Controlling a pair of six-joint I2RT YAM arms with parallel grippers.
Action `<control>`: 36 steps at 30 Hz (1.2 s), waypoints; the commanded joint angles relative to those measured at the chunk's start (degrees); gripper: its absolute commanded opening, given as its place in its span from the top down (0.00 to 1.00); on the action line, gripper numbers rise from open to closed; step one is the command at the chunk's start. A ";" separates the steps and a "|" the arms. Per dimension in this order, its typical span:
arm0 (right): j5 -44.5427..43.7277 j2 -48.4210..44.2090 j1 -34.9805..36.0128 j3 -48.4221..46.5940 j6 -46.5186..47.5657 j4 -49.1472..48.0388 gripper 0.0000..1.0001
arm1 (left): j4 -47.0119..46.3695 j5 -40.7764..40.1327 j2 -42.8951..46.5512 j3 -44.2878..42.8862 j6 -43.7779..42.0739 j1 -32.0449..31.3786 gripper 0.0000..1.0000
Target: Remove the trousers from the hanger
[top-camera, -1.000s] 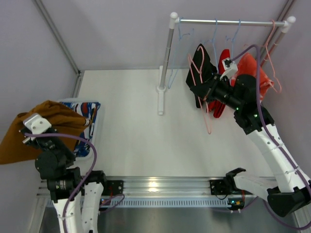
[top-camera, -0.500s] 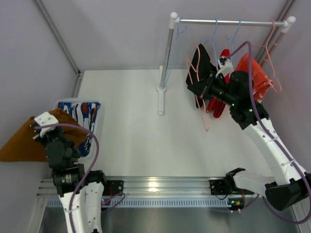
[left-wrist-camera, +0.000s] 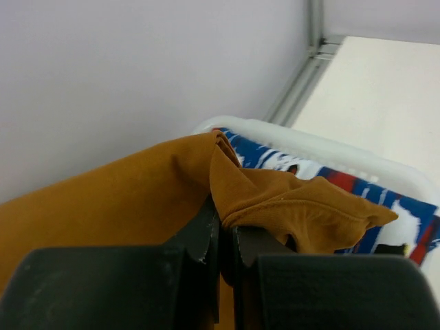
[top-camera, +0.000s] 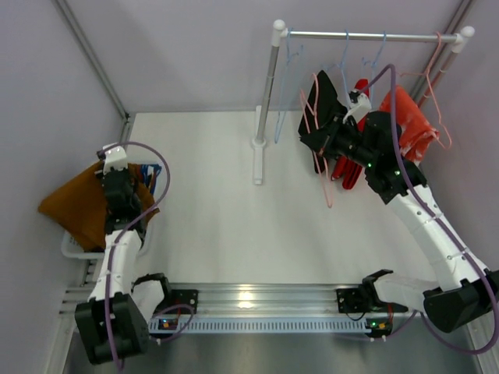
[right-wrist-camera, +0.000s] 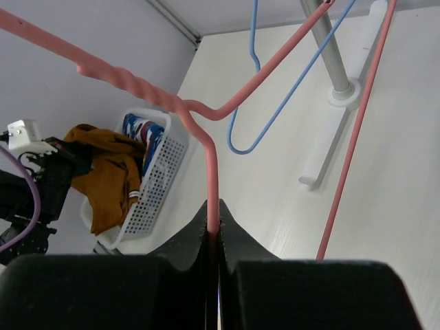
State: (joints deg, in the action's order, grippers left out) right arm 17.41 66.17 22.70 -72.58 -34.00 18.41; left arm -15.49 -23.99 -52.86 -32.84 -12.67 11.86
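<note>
My left gripper (left-wrist-camera: 225,227) is shut on a fold of the tan-brown trousers (left-wrist-camera: 137,199), which drape over the white basket (top-camera: 74,249) at the table's left edge. The blue patterned trousers (left-wrist-camera: 357,199) lie in that basket. My right gripper (right-wrist-camera: 214,213) is shut on the thin bar of a pink hanger (right-wrist-camera: 210,172) below the rail. In the top view this gripper (top-camera: 316,144) is next to the black trousers (top-camera: 321,101), and the pink hanger (top-camera: 323,183) hangs beside them. The red trousers (top-camera: 351,167) hang just right of it.
The clothes rail (top-camera: 366,36) runs along the back right on a white post (top-camera: 265,101) with a foot on the table. One empty blue hanger hangs from it. An orange-red garment (top-camera: 409,121) hangs at the far right. Walls close in left and right.
My left arm has swung in from beyond the table's left edge, bringing the tan-brown trousers down onto the basket. My right gripper, still on the pink hanger, has barely moved.
</note>
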 commanded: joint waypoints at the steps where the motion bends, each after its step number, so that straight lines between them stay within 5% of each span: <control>1: -2.46 -1.57 -0.02 -2.92 1.22 -3.39 1.00 | -13.34 15.51 -5.03 -0.90 3.18 -0.08 0.99; 9: -7.56 -5.26 -0.29 -3.89 3.23 1.71 1.00 | 8.08 8.95 -21.14 -17.43 9.31 0.27 0.62; 11: -8.61 -5.88 -0.37 -4.33 4.03 3.11 1.00 | 11.26 12.11 -19.92 -17.44 10.55 0.36 0.39; 13: -9.50 -6.49 -0.46 -5.38 5.17 5.04 1.00 | 13.38 18.43 -16.85 -17.69 11.96 0.36 0.04; 14: -10.46 -6.49 -0.55 -5.73 5.52 5.66 1.00 | 15.90 21.06 -15.62 -18.22 11.96 0.27 0.01; 23: -9.60 -5.88 -2.74 -9.77 6.32 8.31 1.00 | 33.76 48.58 -2.43 -32.80 10.64 0.27 0.01; 36: 6.31 11.94 -9.43 -23.30 -3.17 1.19 1.00 | 38.86 54.40 1.27 -39.23 16.09 0.27 0.01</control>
State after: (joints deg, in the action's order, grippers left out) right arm 18.46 75.07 14.68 -90.76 -34.39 24.99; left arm 21.45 28.25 -50.65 -71.09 1.21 11.97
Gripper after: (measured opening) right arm 0.005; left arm 0.990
